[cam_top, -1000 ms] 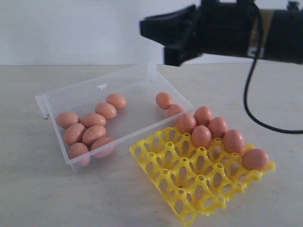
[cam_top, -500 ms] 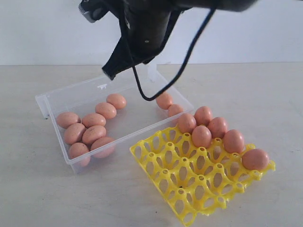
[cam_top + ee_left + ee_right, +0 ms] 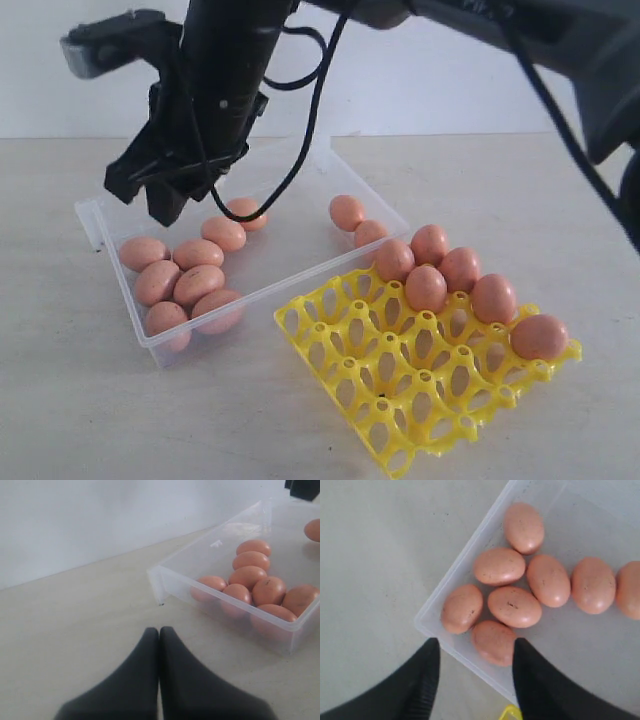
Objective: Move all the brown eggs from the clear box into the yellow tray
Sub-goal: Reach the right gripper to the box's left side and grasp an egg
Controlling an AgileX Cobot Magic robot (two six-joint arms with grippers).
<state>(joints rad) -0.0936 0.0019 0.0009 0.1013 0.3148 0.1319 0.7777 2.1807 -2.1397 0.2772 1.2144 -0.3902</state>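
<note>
Several brown eggs (image 3: 185,282) lie bunched at the left end of the clear box (image 3: 300,172), and two more (image 3: 346,212) rest at its right end. Several others (image 3: 460,268) sit in the back cups of the yellow tray (image 3: 400,400). My right gripper (image 3: 165,205) has reached across and hangs above the left bunch. In the right wrist view it (image 3: 476,647) is open, nothing held, with the eggs (image 3: 514,606) and box rim (image 3: 427,622) below it. My left gripper (image 3: 159,630) is shut and empty, well above the table short of the box (image 3: 165,582).
The right arm and its black cable (image 3: 300,150) cross above the box. A corner of the yellow tray (image 3: 510,712) shows beside the box in the right wrist view. A pale wall (image 3: 60,100) stands behind the table.
The right arm has swung from above the tray side leftward and down over the box's left end. Its jaws have opened.
</note>
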